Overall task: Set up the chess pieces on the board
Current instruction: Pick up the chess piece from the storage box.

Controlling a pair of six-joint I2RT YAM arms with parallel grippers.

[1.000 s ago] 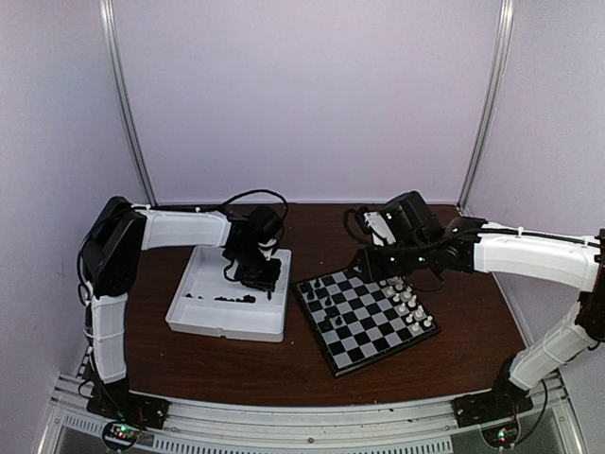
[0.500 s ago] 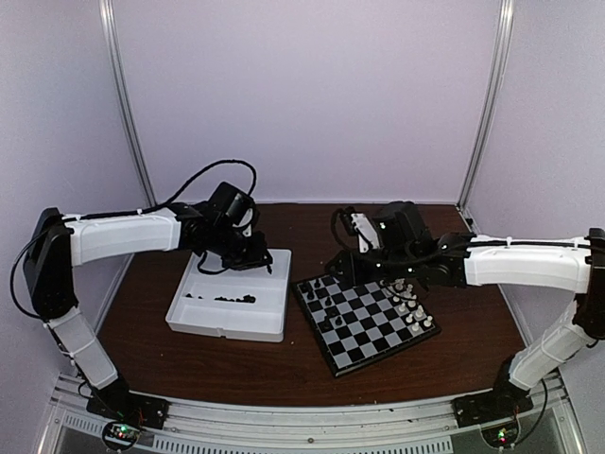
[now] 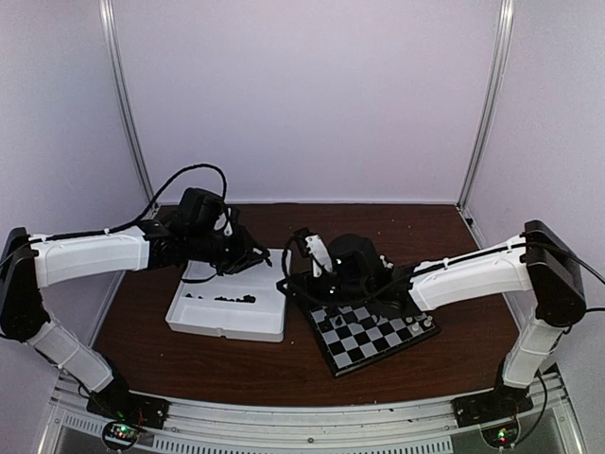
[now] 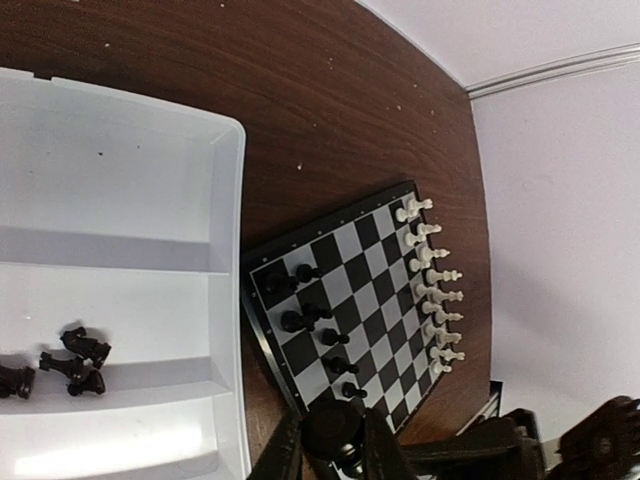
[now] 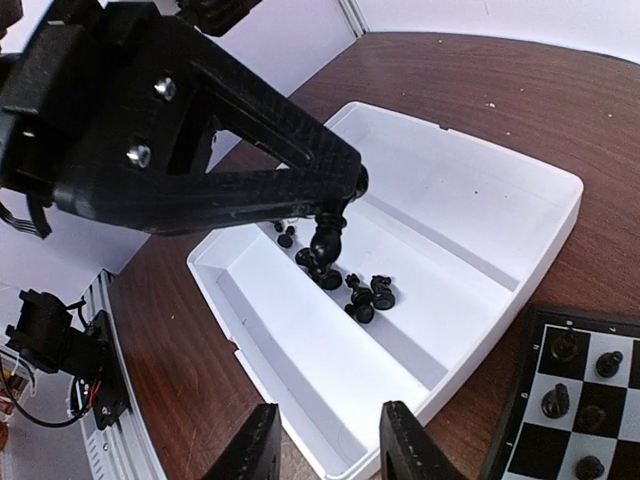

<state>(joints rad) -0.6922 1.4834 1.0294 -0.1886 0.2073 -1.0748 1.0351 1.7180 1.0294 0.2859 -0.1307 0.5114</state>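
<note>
A black chess piece (image 4: 335, 432) is pinched between the fingers of my left gripper (image 4: 333, 445), which is shut on it. The right wrist view shows this piece (image 5: 324, 246) hanging from the left gripper (image 5: 340, 195) above the white tray (image 5: 300, 360). Several more black chess pieces (image 5: 365, 293) lie loose in the tray's middle channel (image 3: 227, 299). The board (image 4: 370, 265) carries several black pieces (image 4: 305, 320) on its tray side. My right gripper (image 5: 330, 445) is open and empty, by the tray's right rim (image 3: 286, 282).
A row of white pieces (image 4: 432, 282) lines the board's right side (image 3: 419, 324). The tray (image 3: 203, 317) sits just left of the board (image 3: 373, 340), on a brown table. The right arm lies across the board's back half. Purple walls close in on three sides.
The left gripper rose out of the tray and its arm stretched out lower. The right arm swept left from the board's far side to the tray's right edge.
</note>
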